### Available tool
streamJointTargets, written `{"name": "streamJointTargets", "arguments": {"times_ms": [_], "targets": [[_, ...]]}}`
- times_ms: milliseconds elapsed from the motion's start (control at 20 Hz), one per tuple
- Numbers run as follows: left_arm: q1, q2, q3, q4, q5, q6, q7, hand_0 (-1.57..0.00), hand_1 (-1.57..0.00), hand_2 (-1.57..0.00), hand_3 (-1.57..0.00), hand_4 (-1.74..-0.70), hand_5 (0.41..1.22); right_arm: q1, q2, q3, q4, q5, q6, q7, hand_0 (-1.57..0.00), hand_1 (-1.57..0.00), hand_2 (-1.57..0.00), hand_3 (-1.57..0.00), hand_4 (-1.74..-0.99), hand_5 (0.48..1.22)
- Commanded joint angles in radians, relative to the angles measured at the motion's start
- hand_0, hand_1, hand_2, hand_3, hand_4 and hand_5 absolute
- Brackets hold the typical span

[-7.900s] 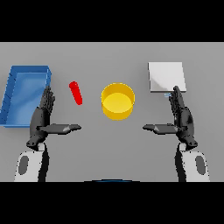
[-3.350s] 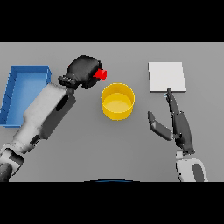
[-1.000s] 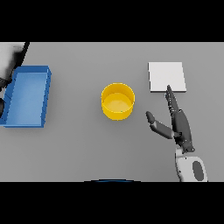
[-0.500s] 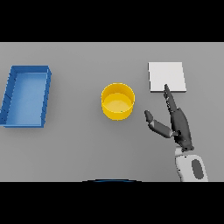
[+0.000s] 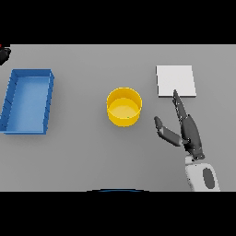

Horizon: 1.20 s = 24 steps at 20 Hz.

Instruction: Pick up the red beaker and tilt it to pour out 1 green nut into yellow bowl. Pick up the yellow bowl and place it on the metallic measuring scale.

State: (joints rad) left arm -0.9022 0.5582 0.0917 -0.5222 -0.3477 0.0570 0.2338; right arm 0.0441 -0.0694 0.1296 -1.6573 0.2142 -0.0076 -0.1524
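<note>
The yellow bowl stands upright in the middle of the table, and I see a tiny green speck inside it. The metallic measuring scale is a flat pale square to its back right. My right hand is open, fingers straight and pointing at the scale's near edge, right of the bowl and apart from it. Only a dark sliver of my left hand shows at the far left edge, with a bit of the red beaker in it; the rest is cut off.
A blue open tray lies at the left of the table, below the left hand. The grey table spreads between the tray, the bowl and the scale.
The left hand with the beaker swung out of view past the left edge, and a sliver of it now shows there again. The right hand, bowl and scale have barely moved.
</note>
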Motion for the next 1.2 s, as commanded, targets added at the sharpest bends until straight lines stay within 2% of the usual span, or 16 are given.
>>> {"name": "streamJointTargets", "arguments": {"times_ms": [0,100,150,200,300,350,400,450,550,600,700,850,1050,1150], "targets": [[0.055,-0.003,0.003,-0.059,0.017,0.005,0.022,-1.57,-1.57,-1.57,-1.57,-1.74,1.221,0.007,-0.006,-0.002,-0.011,0.003,-0.003,0.0,0.0,0.0,0.0,0.0,-1.166,0.676],[0.155,-0.023,0.0,-0.194,0.051,0.01,0.07,-1.57,-1.57,-1.57,-1.57,-1.74,1.151,0.011,0.0,0.004,-0.013,0.001,0.001,0.012,0.0,0.0,0.0,0.0,-1.174,0.676],[0.194,-0.033,-0.004,-0.245,0.061,0.015,0.093,-1.57,-1.57,-1.57,-1.57,-1.74,1.098,0.014,-0.007,0.001,-0.014,-0.002,0.006,0.006,0.0,0.0,0.0,0.0,-1.171,0.677],[0.225,-0.039,-0.007,-0.292,0.066,0.025,0.128,-1.57,-1.57,-1.57,-1.57,-1.74,1.05,-0.005,-0.006,-0.004,-0.005,-0.005,0.005,0.023,0.0,0.0,0.0,0.0,-1.167,0.675],[0.274,-0.051,-0.014,-0.374,0.078,0.029,0.185,-1.57,-1.57,-1.57,-1.57,-1.74,0.925,0.006,-0.002,0.0,-0.002,0.0,0.001,0.01,0.0,0.0,0.0,0.0,-1.157,0.671],[0.291,-0.053,-0.017,-0.414,0.084,0.023,0.226,-1.57,-1.57,-1.57,-1.57,-1.66,0.868,0.006,0.005,0.004,0.005,0.001,0.002,0.008,0.0,0.0,0.0,0.0,-1.155,0.669],[0.303,-0.047,-0.021,-0.442,0.088,0.002,0.242,-1.57,-1.57,-1.53,-1.53,-1.52,0.818,0.01,0.011,0.01,0.004,0.003,0.002,-0.003,0.0,0.0,0.0,0.0,-1.155,0.67],[0.322,-0.035,-0.032,-0.483,0.104,-0.05,0.224,-1.47,-1.34,-1.28,-1.32,-1.37,0.774,0.006,0.013,0.007,0.004,0.001,-0.001,0.005,0.0,0.0,0.0,0.0,-1.153,0.67],[0.354,-0.028,-0.025,-0.551,0.175,-0.146,0.23,-0.94,-0.86,-0.82,-0.84,-1.13,0.705,0.005,0.007,0.003,-0.005,-0.002,0.0,0.009,0.0,0.0,0.0,0.0,-1.149,0.67],[0.371,-0.024,-0.011,-0.569,0.21,-0.179,0.236,-0.75,-0.69,-0.65,-0.67,-1.05,0.683,-0.001,0.0,-0.002,-0.002,-0.003,0.0,0.017,0.0,0.0,0.0,0.0,-1.15,0.671],[0.385,-0.002,-0.04,-0.589,0.196,-0.225,0.268,-0.48,-0.44,-0.42,-0.43,-0.92,0.651,0.016,0.011,0.011,-0.006,-0.002,0.005,0.004,0.0,0.0,0.0,0.0,-1.155,0.67],[0.385,0.008,-0.078,-0.572,0.151,-0.242,0.285,-0.25,-0.22,-0.21,-0.22,-0.83,0.627,0.01,0.007,0.009,0.001,0.018,-0.012,0.003,0.0,0.0,0.0,0.0,-1.156,0.665],[0.38,0.01,-0.089,-0.565,0.117,-0.207,0.244,-0.1,-0.09,-0.09,-0.09,-0.78,0.631,0.002,-0.002,0.008,-0.004,0.029,-0.015,0.02,0.0,0.0,0.0,0.0,-1.154,0.657],[0.377,0.004,-0.081,-0.571,0.123,-0.192,0.215,-0.06,-0.06,-0.06,-0.06,-0.78,0.633,-0.003,-0.007,0.021,-0.011,0.075,-0.037,0.079,0.0,0.0,0.0,0.0,-1.131,0.631]]}}
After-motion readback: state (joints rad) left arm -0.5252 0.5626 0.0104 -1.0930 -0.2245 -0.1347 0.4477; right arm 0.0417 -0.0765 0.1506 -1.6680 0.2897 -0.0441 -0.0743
